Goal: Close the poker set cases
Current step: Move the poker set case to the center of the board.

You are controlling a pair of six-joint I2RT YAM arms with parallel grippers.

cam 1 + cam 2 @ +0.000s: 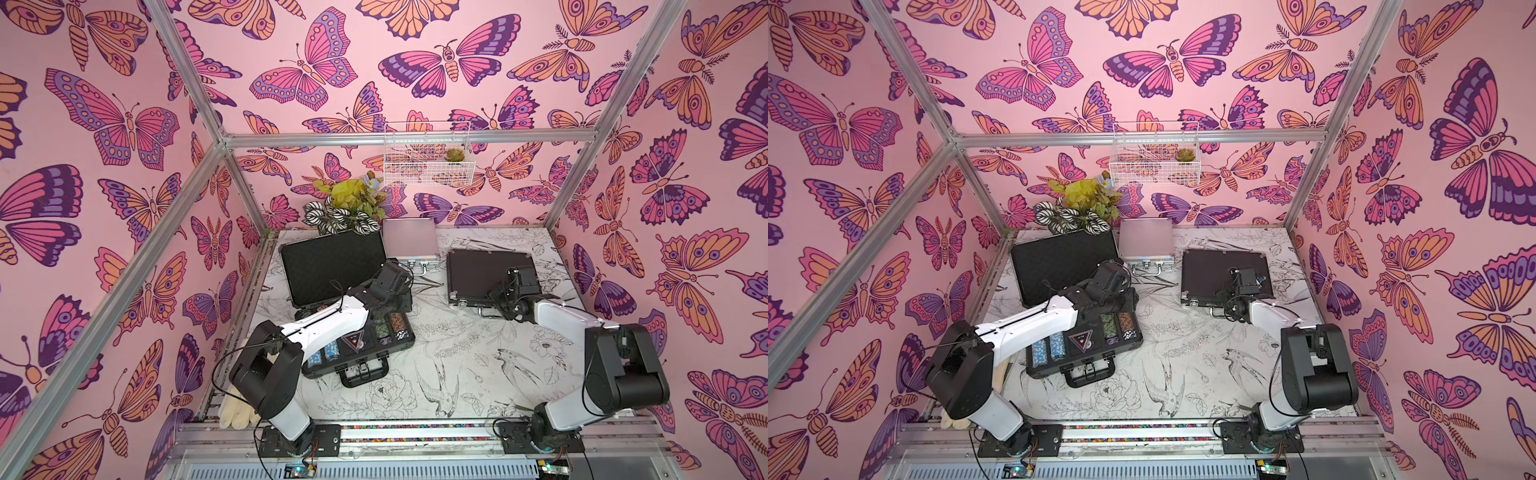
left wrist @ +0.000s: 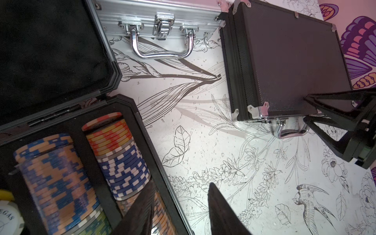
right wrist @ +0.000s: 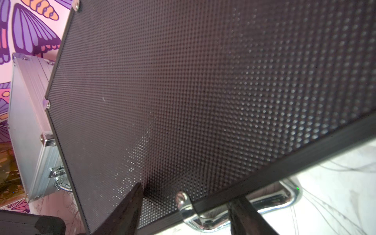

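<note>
Butterfly walls (image 1: 124, 124); at the tabletop's (image 1: 457, 345) left edge the ribbed grey case (image 1: 357, 343) gapes; stiff lid (image 1: 332, 266) (likely heavy), lift its far rim (image 1: 330, 240); left hand (image 2: 181, 211) and right hand (image 3: 187, 211) parted, empty.

Cases: three. Grey case (image 1: 332, 266), open, left of silver case (image 1: 410, 239); black case (image 1: 482, 274) right of it. Arms: two. Wire basket (image 1: 399, 174): one, above silver case. Succulent (image 1: 455, 155): one. Plant cluster (image 1: 349, 208): one.
</note>
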